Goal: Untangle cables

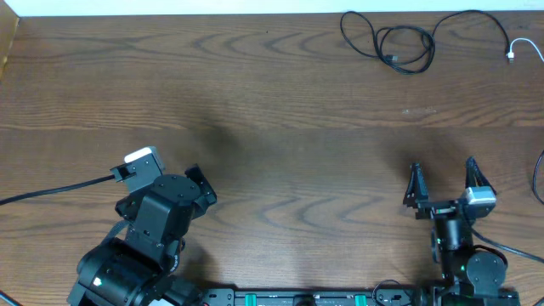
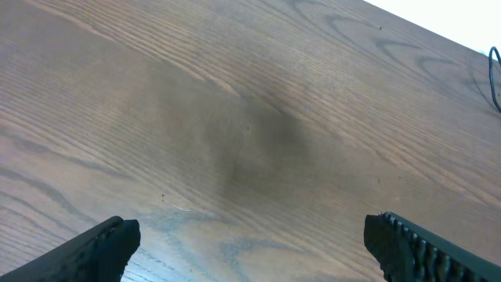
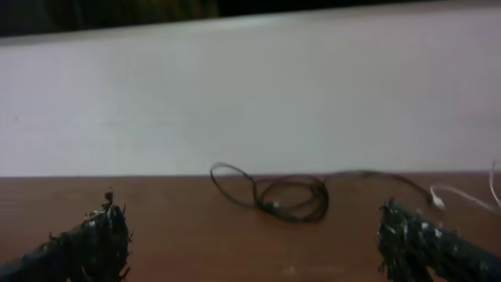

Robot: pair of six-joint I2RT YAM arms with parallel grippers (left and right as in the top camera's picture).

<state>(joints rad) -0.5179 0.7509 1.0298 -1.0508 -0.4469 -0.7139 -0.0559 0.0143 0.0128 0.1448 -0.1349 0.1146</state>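
The cables lie at the table's far right: a black cable in loose loops, its tail arching right to a white cable with a small plug. In the right wrist view the black cable is far ahead and the white cable trails off to the right. My right gripper stands open near the front edge, well short of them, nothing between its fingers. At the lower left my left gripper is open over bare wood, its fingertips wide apart.
A thick black wire runs from the left arm off the table's left edge. Another dark cord curves in at the right edge. A white wall rises behind the table. A sliver of cable shows at the left wrist view's right edge.
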